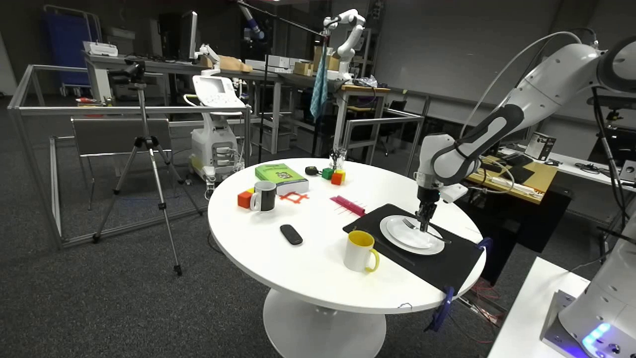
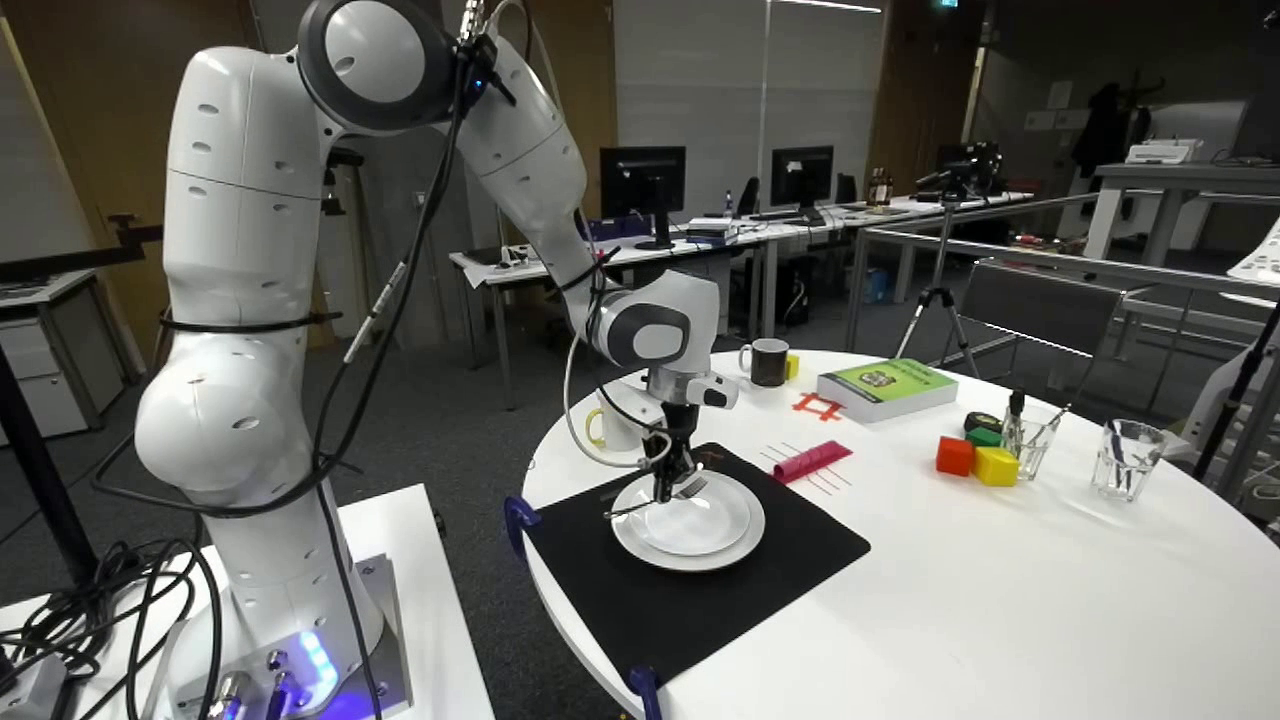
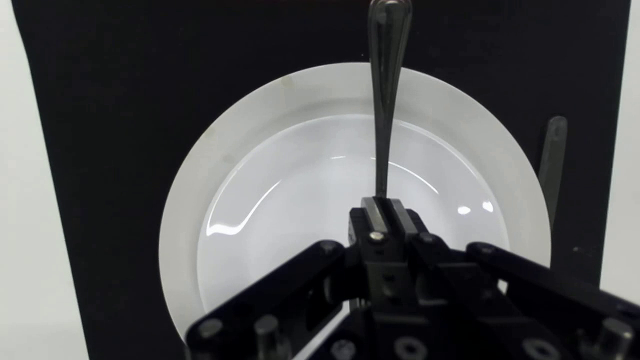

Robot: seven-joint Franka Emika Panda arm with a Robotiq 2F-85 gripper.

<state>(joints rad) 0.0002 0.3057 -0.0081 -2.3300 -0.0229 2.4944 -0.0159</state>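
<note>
My gripper (image 3: 381, 205) is shut on a metal fork (image 3: 387, 60), gripping its neck with the handle reaching away past the plate rim. In both exterior views the gripper (image 1: 424, 228) (image 2: 664, 494) points down over a white plate (image 1: 386, 233) (image 2: 640, 560). A smaller white plate (image 3: 310, 200) is stacked on the larger one (image 3: 225, 130). The fork's tines show beside the fingers in both exterior views; the wrist view hides them. I cannot tell whether the fork touches the plate. A knife (image 3: 554, 160) lies beside the plates on a black mat (image 3: 100, 150).
A white mug with yellow inside (image 1: 355, 256) stands near the mat. Blue clamps (image 1: 442, 311) (image 2: 520, 520) hold the mat at the table edge. A pink roll (image 2: 812, 460), remote (image 1: 291, 234), green book (image 2: 885, 385), blocks (image 2: 955, 455), dark mug (image 2: 768, 362) and glasses (image 2: 1125, 460) are farther off.
</note>
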